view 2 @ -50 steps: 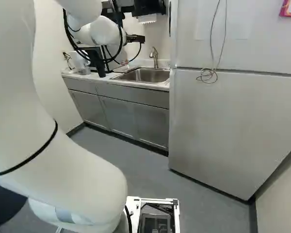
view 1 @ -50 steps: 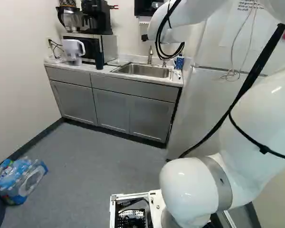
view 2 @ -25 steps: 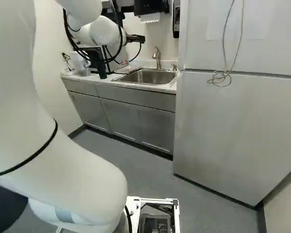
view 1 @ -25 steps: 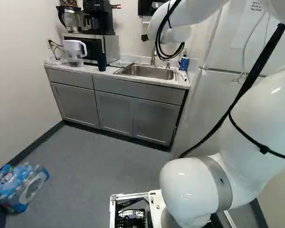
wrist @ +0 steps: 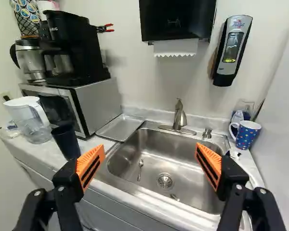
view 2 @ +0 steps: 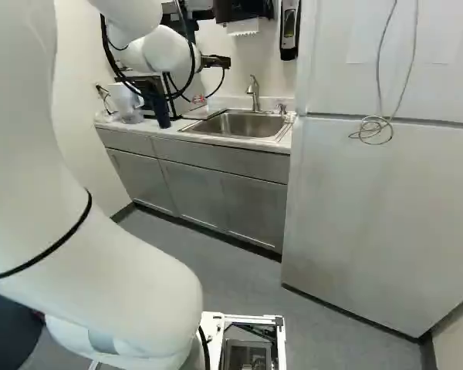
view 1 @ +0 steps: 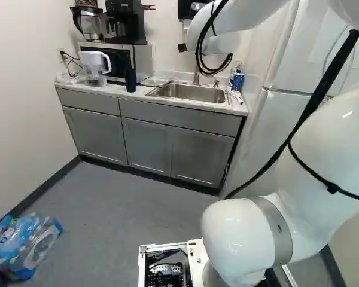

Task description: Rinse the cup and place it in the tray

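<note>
Our jaws stand wide open, holding nothing. The blue dotted mug (wrist: 248, 135), probably our cup, stands beside the steel sink (wrist: 188, 168), across from the flat silver tray (wrist: 120, 127). Approaching off-centre, we could knock it into the sink.

The sink (wrist: 197, 156) is set into the counter (wrist: 43, 153), a spoon (wrist: 140, 169) in its basin and the faucet (wrist: 179, 118) behind. Against its left side, toward the back, lies the tray (wrist: 120, 128). Farther left of it are the tumbler (wrist: 66, 142), the microwave (wrist: 100, 106) bearing the coffee maker (wrist: 74, 48), and, farthest, the pitcher (wrist: 32, 122). Right of it stand the mug (wrist: 245, 135), near its back corner, and the refrigerator (view 2: 370, 208).
</note>
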### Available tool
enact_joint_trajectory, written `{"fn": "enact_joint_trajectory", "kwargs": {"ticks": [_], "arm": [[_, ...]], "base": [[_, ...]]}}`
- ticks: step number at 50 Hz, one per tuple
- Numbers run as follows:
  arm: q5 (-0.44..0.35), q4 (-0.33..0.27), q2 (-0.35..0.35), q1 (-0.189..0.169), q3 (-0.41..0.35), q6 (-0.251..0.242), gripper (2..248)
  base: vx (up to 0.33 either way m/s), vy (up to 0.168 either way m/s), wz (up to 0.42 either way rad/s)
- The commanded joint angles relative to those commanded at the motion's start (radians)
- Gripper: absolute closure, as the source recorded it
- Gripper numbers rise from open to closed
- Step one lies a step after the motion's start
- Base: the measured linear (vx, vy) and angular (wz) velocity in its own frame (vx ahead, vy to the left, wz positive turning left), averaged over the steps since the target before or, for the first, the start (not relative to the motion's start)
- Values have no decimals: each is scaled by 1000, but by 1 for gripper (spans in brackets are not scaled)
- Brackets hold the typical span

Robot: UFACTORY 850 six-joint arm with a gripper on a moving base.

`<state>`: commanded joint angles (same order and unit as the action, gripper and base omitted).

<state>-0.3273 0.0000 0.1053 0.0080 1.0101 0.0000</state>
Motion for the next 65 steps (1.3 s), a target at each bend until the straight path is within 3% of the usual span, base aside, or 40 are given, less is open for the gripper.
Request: {"fn": "enact_joint_trajectory", "kwargs": {"ticks": [65], "arm": [[0, 0, 0, 0, 0, 0, 3]], "base": [[146, 28, -11]]}}
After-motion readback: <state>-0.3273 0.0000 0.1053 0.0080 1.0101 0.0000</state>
